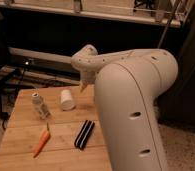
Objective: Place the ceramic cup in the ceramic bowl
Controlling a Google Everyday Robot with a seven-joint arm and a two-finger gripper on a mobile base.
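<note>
The ceramic cup (pixel 67 99), a small plain white cylinder, sits on the wooden table (pixel 26 120) toward its back middle. My gripper (pixel 83 86) hangs at the end of the big white arm (pixel 131 100), just right of the cup and slightly behind it, well above the table. It holds nothing that I can see. The ceramic bowl is out of view, perhaps hidden behind the arm.
A clear bottle with a white cap (pixel 40 106) stands left of the cup. An orange carrot (pixel 42 141) lies near the front left. A black ribbed object (pixel 84 134) lies in front of the cup. The arm covers the table's right side.
</note>
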